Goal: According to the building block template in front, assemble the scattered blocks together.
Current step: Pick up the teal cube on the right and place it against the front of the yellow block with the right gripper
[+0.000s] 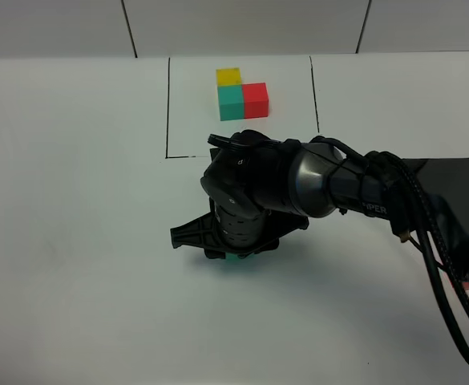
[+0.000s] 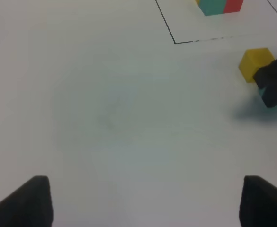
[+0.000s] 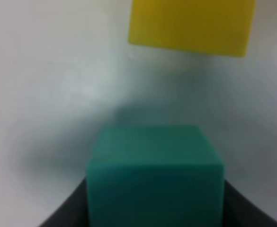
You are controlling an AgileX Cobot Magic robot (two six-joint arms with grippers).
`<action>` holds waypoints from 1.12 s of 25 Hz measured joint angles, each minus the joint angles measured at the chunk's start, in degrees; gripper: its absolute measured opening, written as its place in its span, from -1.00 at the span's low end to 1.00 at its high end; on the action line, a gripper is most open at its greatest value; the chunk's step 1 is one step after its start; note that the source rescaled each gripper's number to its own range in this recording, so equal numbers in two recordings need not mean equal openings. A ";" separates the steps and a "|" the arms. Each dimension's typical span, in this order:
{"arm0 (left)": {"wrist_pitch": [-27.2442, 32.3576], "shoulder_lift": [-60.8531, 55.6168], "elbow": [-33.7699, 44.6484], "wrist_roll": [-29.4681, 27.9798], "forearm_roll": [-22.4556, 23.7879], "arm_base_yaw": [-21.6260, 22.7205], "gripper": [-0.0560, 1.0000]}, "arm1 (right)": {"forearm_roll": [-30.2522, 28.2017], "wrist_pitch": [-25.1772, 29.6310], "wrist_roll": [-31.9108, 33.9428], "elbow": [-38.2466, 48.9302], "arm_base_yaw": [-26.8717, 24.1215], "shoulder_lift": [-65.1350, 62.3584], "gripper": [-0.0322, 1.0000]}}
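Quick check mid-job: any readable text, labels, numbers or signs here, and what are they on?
"PER": white letters on the right arm; any letters before them are too unclear to read.
No other text: the template cubes, yellow block and teal block are plain.

**Inspector A:** Nature of premises?

**Inspector B:** A robotics test lab. Plain white table (image 1: 74,241), black-line rectangle (image 1: 168,112) ruled at its far edge, cabled black arm (image 1: 330,184) above, bare grey wall panels (image 1: 242,24) behind.
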 joint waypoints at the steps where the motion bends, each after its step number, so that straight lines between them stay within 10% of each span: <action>1: 0.00 0.00 0.00 0.00 0.00 0.00 0.82 | 0.07 0.00 0.39 0.00 -0.18 0.38 -0.92; 28: 0.00 0.00 0.00 0.00 0.00 0.00 0.82 | 0.78 -3.08 1.27 -0.54 -2.20 3.23 -0.92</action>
